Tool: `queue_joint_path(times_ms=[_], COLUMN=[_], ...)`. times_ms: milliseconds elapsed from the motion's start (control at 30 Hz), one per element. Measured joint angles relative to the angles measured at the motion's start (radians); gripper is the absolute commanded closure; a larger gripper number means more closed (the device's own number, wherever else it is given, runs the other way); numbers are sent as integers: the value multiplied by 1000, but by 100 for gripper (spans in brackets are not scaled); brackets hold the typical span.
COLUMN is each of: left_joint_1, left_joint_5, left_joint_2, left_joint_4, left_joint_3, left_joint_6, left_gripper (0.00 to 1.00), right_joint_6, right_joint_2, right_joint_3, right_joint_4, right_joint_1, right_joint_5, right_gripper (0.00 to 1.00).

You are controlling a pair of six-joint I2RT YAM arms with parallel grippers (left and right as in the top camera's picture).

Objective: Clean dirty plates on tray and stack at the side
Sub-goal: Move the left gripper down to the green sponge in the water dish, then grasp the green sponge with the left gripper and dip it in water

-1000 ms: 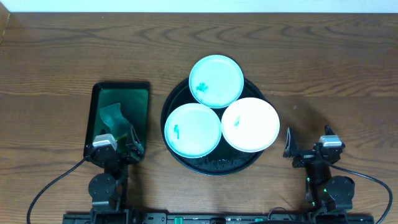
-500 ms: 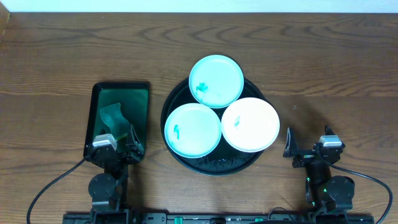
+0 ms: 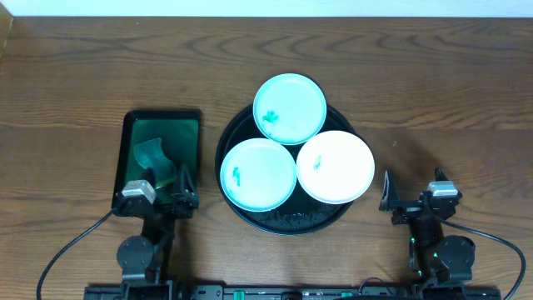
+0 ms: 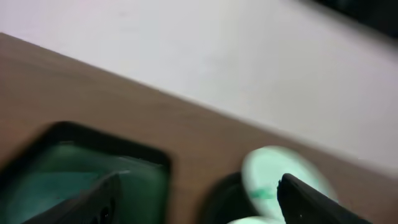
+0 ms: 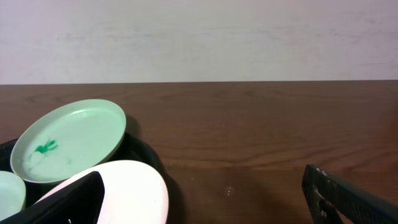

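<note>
The black tray (image 3: 287, 221) holds three plates. A turquoise plate (image 3: 289, 109) with a teal smear overhangs its far rim. A second turquoise plate (image 3: 258, 173) with a smear sits front left, and a white plate (image 3: 336, 167) with a faint smear sits front right. My left gripper (image 3: 162, 192) is open and empty over the near end of the green tray, left of the black tray. My right gripper (image 3: 414, 193) is open and empty, right of the black tray. The right wrist view shows the far turquoise plate (image 5: 68, 140) and the white plate (image 5: 134, 186).
A dark green rectangular tray (image 3: 158, 125) lies left of the black tray with a pale green piece (image 3: 151, 154) in it. The blurred left wrist view shows this green tray (image 4: 62, 168), a turquoise plate (image 4: 267, 171) and my open fingers (image 4: 199, 205). Brown wooden table (image 3: 450, 100) surrounds everything.
My left gripper has shifted slightly and its wrist view is blurred by motion. The right arm, the plates and both trays have not moved.
</note>
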Motion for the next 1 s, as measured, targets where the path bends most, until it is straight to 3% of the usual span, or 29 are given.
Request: queue_joint_path(times_ms=[200,267,367,433,633,800,1000], left_joint_1=[0,0,0,0,0,20,116], left_joint_5=[70,46,-12,-41,-129,-200,-227], left_joint_2=[0,5,65,172,657,1004,1299], left_joint_4=[239,236,109,-56,-600,-770,-841], left_joint_3=[-6,10,96,223,724,961,1057], left_joint_6=[-118,-111,-66,-32,28,60,11], left_gripper=[20,20,20,20,20,20,20], right_joint_6=[0,0,0,0,0,0,0], right_joint_2=[0,0,0,0,0,0,0], right_joint_3=[0,0,0,0,0,0,0], right_joint_4=[0,0,0,0,0,0,0], right_joint_1=[0,0,0,0,0,0,0], right_joint_5=[0,0,0,0,1,0,0], right_gripper=[1,1,1,1,1,1,1])
